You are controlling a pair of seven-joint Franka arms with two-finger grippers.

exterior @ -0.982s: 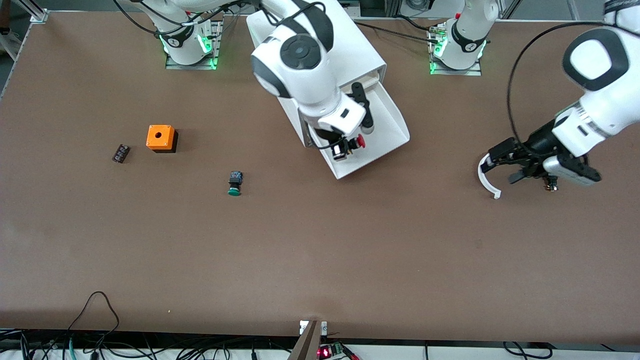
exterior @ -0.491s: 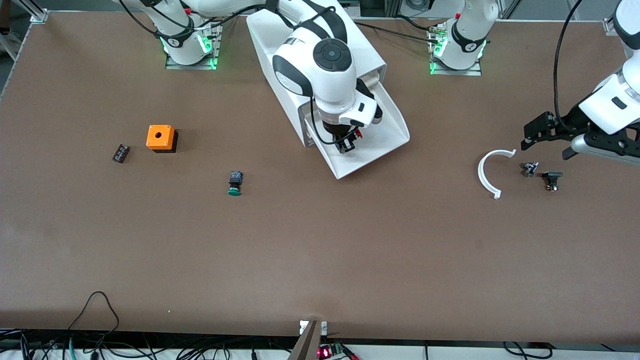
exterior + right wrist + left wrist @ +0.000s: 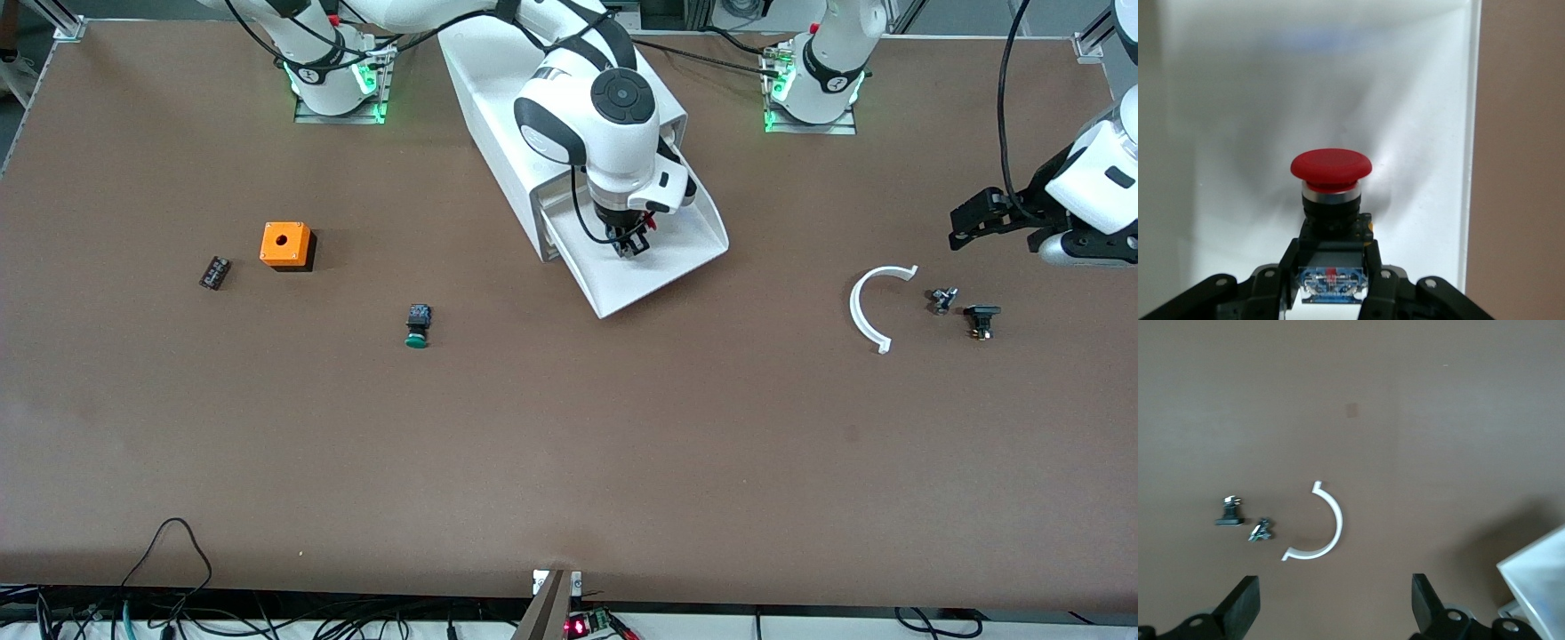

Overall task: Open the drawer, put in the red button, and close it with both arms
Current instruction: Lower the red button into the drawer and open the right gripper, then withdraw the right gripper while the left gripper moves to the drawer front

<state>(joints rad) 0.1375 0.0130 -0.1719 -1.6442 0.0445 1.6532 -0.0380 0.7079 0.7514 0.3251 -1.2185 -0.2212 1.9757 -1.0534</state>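
At the left of the front view a small dark block [image 3: 214, 272] lies on the brown table [image 3: 569, 444]; just beside it toward the middle stands an orange cube with a round hole in its top [image 3: 285, 245]; lower in the frame and nearer the centre lies a small push button with a green cap and black body [image 3: 417, 325].

At upper centre stands the large white boxy cabinet [image 3: 498, 116], its top wide, shallow white drawer [image 3: 689, 253] pulled out toward the front camera; the right arm [image 3: 613, 124], coming from its base at upper left, reaches over the cabinet and hangs the right gripper [image 3: 629, 244] over the open drawer; its jaws are clamped on the black body of the small red button [image 3: 1331, 175], the round red cap pointing away from the wrist above the white drawer floor, as the right wrist view shows.

At the right of the frame a thin white half-ring [image 3: 869, 307] lies on the table; beside it sit a tiny metal part [image 3: 941, 300] and a small black part [image 3: 981, 318].

At the right edge the left arm [image 3: 1098, 169] carries the left gripper [image 3: 1335, 613] over the table beside these pieces; its jaws stand wide apart and hold nothing.
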